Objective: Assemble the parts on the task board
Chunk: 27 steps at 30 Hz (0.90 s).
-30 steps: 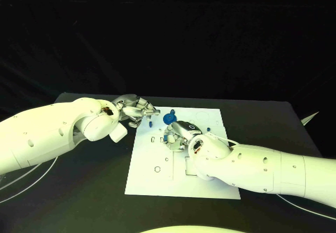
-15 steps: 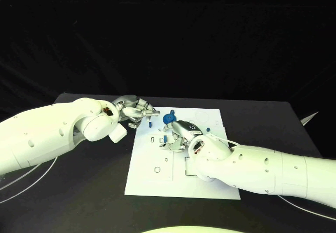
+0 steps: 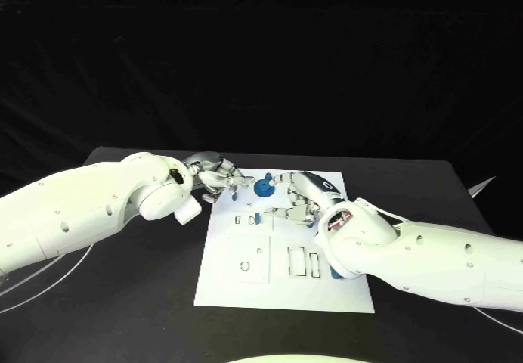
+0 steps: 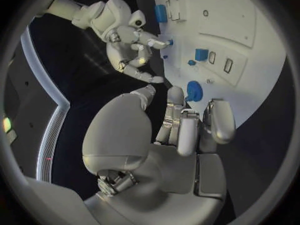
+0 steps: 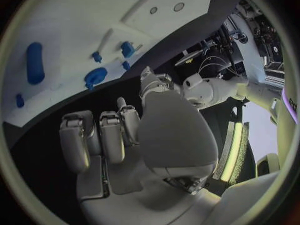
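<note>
The white task board (image 3: 246,283) lies in the middle of the black table. A round blue part (image 3: 263,187) sits near its far edge, and small blue parts (image 3: 257,219) stand further in. My left hand (image 3: 218,178) hovers at the board's far left corner with loosely bent fingers and nothing in it. My right hand (image 3: 298,199) is over the far part of the board, just right of the round part, fingers apart and empty. The left wrist view shows the left hand (image 4: 184,130), the round part (image 4: 194,91) beyond it, and the right hand (image 4: 128,42).
A blue oblong part (image 5: 35,62) and several smaller blue pieces (image 5: 127,49) stand on the board (image 5: 75,15). Another blue piece (image 3: 335,274) lies by the slots at the right. White cables (image 3: 44,283) lie on the table at the left.
My right hand has risen from the board's middle and moved toward its far edge, uncovering the small blue parts. The left hand has hardly moved.
</note>
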Available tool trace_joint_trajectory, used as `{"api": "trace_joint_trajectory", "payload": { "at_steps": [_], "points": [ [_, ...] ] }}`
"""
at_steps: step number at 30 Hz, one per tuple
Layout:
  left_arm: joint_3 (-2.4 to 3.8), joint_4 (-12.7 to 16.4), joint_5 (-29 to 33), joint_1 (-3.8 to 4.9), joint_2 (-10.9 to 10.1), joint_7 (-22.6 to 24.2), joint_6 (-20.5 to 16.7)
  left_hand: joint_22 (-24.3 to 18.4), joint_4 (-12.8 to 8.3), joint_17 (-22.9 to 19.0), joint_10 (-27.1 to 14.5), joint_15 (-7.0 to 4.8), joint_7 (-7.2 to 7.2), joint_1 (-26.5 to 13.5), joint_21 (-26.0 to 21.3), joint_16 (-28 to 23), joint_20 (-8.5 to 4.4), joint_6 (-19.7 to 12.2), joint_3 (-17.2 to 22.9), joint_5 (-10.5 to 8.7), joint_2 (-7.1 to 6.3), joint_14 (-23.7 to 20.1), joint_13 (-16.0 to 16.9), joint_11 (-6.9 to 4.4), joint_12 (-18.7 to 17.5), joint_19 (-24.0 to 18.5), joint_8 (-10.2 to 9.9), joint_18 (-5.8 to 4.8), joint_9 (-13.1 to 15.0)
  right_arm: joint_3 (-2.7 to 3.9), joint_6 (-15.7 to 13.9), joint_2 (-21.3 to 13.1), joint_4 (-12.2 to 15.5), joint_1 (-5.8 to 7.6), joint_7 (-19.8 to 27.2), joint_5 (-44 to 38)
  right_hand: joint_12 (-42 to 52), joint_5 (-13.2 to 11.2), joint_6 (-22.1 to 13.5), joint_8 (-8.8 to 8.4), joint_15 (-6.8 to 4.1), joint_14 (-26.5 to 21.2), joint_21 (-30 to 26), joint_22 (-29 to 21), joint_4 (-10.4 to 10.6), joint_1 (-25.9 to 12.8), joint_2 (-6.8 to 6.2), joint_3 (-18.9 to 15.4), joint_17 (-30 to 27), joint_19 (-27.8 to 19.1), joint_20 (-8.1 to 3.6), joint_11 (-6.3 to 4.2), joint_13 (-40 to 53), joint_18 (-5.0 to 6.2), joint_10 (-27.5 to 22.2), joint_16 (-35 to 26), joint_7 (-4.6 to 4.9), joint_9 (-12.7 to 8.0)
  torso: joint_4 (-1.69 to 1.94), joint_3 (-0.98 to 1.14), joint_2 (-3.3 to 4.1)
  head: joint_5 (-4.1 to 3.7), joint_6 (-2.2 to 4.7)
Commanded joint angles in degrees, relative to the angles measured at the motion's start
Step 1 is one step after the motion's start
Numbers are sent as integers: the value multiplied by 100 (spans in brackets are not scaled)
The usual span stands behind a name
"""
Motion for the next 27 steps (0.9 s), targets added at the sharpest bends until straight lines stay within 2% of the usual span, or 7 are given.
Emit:
{"api": "trace_joint_trajectory", "payload": {
  "at_steps": [1, 3, 10, 13, 16, 22, 27],
  "points": [
    [4, -14, -960, 17, 60, -544, 417, 1, 1, 1098, 63, -50, -72, -96, 29, 12, -23, 11, -37, -6, 86, 411, 64, -28, 77, 22, 123, -58, 120, 8, -263, -253, 224, 178, 765, 902, -45, 285, 289, 227, -45, 508, -140, 1303, -22, -7, 165, 118, 1167, 463, -12, -42, 440, 42, -66, -77, -46, 56, -57, 5, 1, 33, 18],
    [4, -30, -1135, 25, 101, -680, 541, -1, 7, 1098, 83, -61, -85, -167, 28, 11, -33, 2, -75, -8, 116, 411, 102, -37, 117, 20, 179, -57, 187, 10, -236, -417, 326, 292, 882, 1152, -79, 458, 446, 432, -95, 491, -226, 1248, -42, 18, 213, 191, 1106, 427, -57, -98, 408, 64, -111, -110, -107, 116, -61, 4, -5, 27, 15],
    [4, -143, -1415, 139, 328, -1208, 1061, 0, 15, 1083, 168, -101, -141, -541, 25, -3, -69, -37, -326, -9, 173, 405, 266, -80, 294, 17, 424, -58, 507, 13, 30, -948, 437, 657, 1137, 2182, -98, 512, 488, 642, -133, 490, -252, 1232, -47, 17, 203, 251, 1099, 419, -98, -136, 384, 69, -138, -117, -148, 176, -62, 14, -28, 52, -4],
    [3, -188, -1433, 185, 405, -1314, 1128, -2, 15, 1087, 206, -109, -152, -600, 23, -2, -77, -41, -379, -9, 178, 407, 323, -91, 346, 16, 462, -58, 563, 13, 123, -1039, 399, 725, 1149, 2389, -100, 512, 486, 658, -135, 491, -260, 1228, -46, 15, 207, 258, 1101, 416, -101, -139, 382, 70, -139, -117, -150, 180, -65, 20, -38, 56, -10],
    [-7, -270, -1456, 253, 538, -1413, 1203, -5, 16, 1095, 226, -117, -162, -671, 20, 2, -85, -53, -443, -8, 186, 412, 358, -100, 381, 14, 492, -57, 620, 14, 285, -1115, 318, 787, 1125, 2547, -95, 518, 468, 686, -140, 495, -252, 1233, -48, 19, 226, 279, 1117, 420, -107, -143, 385, 68, -135, -109, -152, 188, -64, 14, -33, 53, 2],
    [-87, -419, -1683, 360, 782, -1527, 1418, 15, 17, 1117, 284, -127, -176, -726, 28, 15, -94, -47, -490, -9, 219, 424, 439, -111, 450, 28, 524, -61, 676, 14, 487, -1136, 215, 829, 1076, 2638, -103, 519, 460, 696, -141, 494, -251, 1234, -49, 20, 232, 288, 1112, 421, -109, -143, 377, 68, -142, -112, -152, 190, -59, 16, -14, 70, -5],
    [-132, -573, -1839, 409, 963, -1597, 1659, 34, 17, 1140, 326, -136, -187, -784, 35, 29, -102, -44, -537, -9, 251, 437, 499, -121, 502, 41, 546, -66, 725, 14, 583, -1144, 190, 838, 1042, 2607, -96, 522, 445, 704, -143, 494, -247, 1237, -48, 20, 237, 296, 1111, 423, -111, -144, 383, 66, -136, -113, -151, 191, -51, 3, -19, 77, -25]
  ]
}}
